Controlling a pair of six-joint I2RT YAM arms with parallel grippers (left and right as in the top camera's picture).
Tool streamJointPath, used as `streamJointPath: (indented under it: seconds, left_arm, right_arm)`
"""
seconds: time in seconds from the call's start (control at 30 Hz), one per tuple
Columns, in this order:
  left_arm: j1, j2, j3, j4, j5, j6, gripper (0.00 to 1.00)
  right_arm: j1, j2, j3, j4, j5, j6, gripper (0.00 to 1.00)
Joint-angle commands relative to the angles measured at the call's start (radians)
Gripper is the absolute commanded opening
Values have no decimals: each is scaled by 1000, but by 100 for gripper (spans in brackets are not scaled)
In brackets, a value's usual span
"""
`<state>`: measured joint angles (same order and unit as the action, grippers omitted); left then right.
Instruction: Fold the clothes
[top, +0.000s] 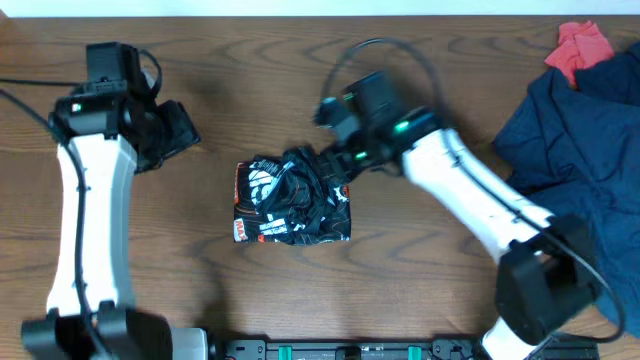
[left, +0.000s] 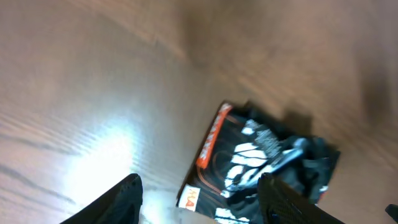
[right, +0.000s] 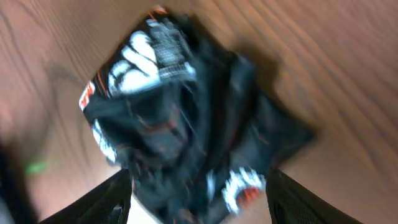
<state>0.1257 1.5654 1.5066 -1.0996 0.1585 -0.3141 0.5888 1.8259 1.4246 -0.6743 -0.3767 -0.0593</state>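
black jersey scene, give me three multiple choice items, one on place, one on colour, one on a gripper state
1. Where does the black jersey lie? A) middle of the table B) far left edge C) hanging off the front
2. What colour is the small cloth at top right? A) green B) red C) yellow
3. The left gripper is: A) shut on the jersey B) open, off the jersey C) shut on the small cloth
Key: 1 A, overhead shows it mid-table; 2 B, it is plainly red; 3 B, the left wrist view shows it spread, gripping nothing.
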Motion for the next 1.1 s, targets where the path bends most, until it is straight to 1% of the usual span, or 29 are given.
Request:
streamJointPath:
  seconds: [0.0,0.13,0.23,0.33,0.37,0.4,0.43,0.5,0.57,0.63,0.67,0.7,0.77,0.8,0.9,0.97,1.03,1.07]
  left_arm:
    - [-3,76,-52,-5,45,-4,61]
    - [-29,168,-89,11,45,3,61]
    - [-56,238,-99,21,75,29,61]
    - [-87,301,-99,38,92,60,61]
    - [-96,317,-99,44,92,60,61]
    - [-106,333,-99,52,92,60,61]
    - [-118,351,-99,61,92,61,61]
    - [-138,383,-99,80,91,75,61]
    - [-156,420,-99,96,92,74,61]
    - [-169,452,-99,99,92,74,61]
    - [-174,467,-99,99,92,74,61]
    - [-180,481,-99,99,92,74,61]
    - [-191,503,-99,103,92,74,61]
    - [-196,512,-99,108,92,74,61]
    - [-204,530,-99,119,91,74,61]
    - [-204,531,-99,118,91,74,61]
    - [-204,531,-99,115,91,74,61]
    - [-203,531,-99,114,88,74,61]
  right_arm:
    - [78,45,8,59,156,21,66]
    - [135,105,8,138,320,88,66]
    - [145,154,8,167,351,119,65]
    - [143,194,8,190,378,169,58]
    - [142,205,8,198,385,175,52]
    - [139,213,8,203,396,183,40]
    - [136,221,8,203,409,196,17]
    - [127,225,8,186,428,226,5]
    - [110,226,8,142,480,276,1]
    - [86,226,8,82,573,360,1]
    - [72,226,8,56,603,395,4]
    - [56,225,8,33,613,423,11]
    - [25,225,8,18,578,422,27]
    - [11,225,8,14,550,416,30]
    - [-15,217,8,0,502,399,34]
    - [-23,200,9,-12,490,399,34]
    - [-24,168,15,-15,429,361,34]
    - [-18,133,26,-13,362,316,35]
